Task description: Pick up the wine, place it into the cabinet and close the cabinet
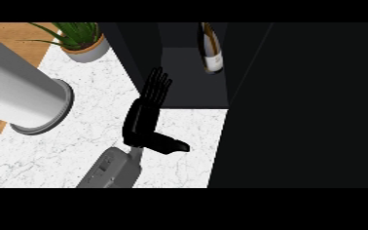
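1. Already the wine [211,48] was inside the cabinet [191,85], at the back of its grey floor near the right inner wall; it seemed to stand upright; so placing looked done, and closing was the step in hand.
2. The left hand [144,117] lay over the counter [79,136] just in front of the opening; its fingers [156,85] were straight and slightly spread, tips at the foot of the dark left panel [126,48]; the thumb [173,145] stuck out to the right; it held nothing.
3. Next move, as I judged it: find the door and push it shut with flat fingers; the wine sat well inside, so the swing should clear it.
4. Hard to make out: which dark surface was the door; the left panel and the wide black slab [295,107] at the right both merged with the cabinet's walls; whether the fingertips touched the left panel or stopped just short, I could not tell.
5. Hidden or cut off: the right hand showed nowhere; the wine's neck ran out at the view's top, only its label and lower body reading clearly; the forearm [115,168] was cut at the lower edge; a plant [79,39] and a grey cylinder [28,97] stood well to the left, the cylinder cut by the left edge.
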Robot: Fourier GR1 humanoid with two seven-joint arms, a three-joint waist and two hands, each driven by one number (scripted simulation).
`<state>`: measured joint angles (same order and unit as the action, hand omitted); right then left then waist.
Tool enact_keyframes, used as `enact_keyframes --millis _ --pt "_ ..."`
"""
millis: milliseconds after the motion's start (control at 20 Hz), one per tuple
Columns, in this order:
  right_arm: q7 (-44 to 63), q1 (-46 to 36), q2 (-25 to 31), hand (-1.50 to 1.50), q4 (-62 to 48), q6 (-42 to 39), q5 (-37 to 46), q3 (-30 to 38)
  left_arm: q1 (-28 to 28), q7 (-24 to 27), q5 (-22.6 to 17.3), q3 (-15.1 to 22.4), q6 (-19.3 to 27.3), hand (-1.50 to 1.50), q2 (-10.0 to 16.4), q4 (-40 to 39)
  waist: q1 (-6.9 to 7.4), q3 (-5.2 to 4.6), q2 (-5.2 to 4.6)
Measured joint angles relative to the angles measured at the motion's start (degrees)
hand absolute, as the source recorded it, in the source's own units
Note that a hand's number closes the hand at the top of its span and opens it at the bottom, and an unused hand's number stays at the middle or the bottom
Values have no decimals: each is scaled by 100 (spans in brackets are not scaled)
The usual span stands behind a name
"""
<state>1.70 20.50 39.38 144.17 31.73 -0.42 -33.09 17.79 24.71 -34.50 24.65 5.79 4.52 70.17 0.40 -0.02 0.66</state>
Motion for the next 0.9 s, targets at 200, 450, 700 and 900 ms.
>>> enact_keyframes --millis 200,450,700,900 --pt "-20 15 175 -150 3 -172 6 -82 -649 -2 -96 12 -195 -150 266 585 -27 -2 -13" --pt "-84 -20 319 -150 1 -444 -7 -212 -1223 -64 -193 -104 -314 -150 651 1302 -27 -1 -18" --pt "-201 -9 568 150 -15 -978 -40 -568 -1530 -46 -238 -312 -429 -150 986 1663 -22 -1 -21" --pt "-341 -77 822 150 -28 -1464 -51 -872 -1802 69 -317 -581 -685 -150 1336 1831 -13 -6 -25"
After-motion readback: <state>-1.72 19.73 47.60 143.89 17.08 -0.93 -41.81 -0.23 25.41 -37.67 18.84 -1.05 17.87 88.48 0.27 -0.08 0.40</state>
